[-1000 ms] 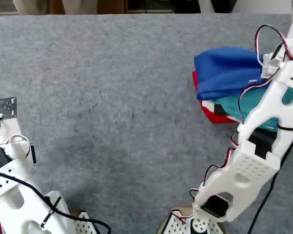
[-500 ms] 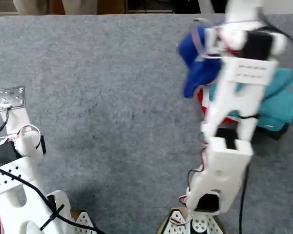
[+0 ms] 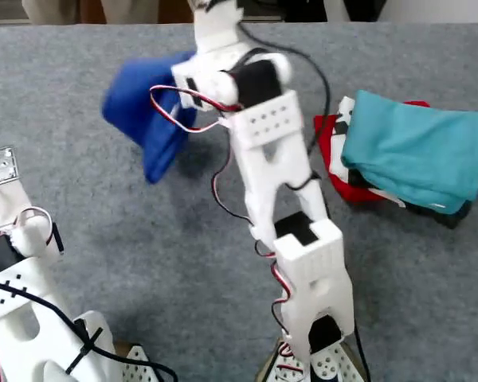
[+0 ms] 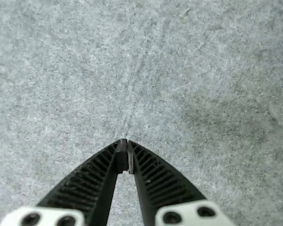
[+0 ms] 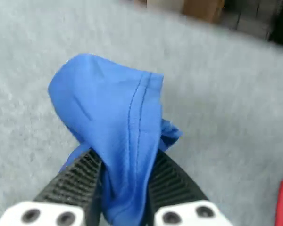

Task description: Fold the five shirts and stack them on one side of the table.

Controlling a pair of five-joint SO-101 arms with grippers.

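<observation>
Right hand clenched on the blue shirt, bunched, apparently lifted over the table at far centre-left. The cloth droops left and nearward from the hand; no clear long axis. The stack sits right, well apart: teal shirt on top, red shirt beneath. Left hand pinched shut on nothing, near left over the grey felt-like table, probably the closer one to help spread the shirt.

Robot test bench, probably a lab or workshop.
A grey felt-covered table is noted, with a white printed left arm and right arm mounted at it; wiring and a bare circuit board are left exposed.
</observation>
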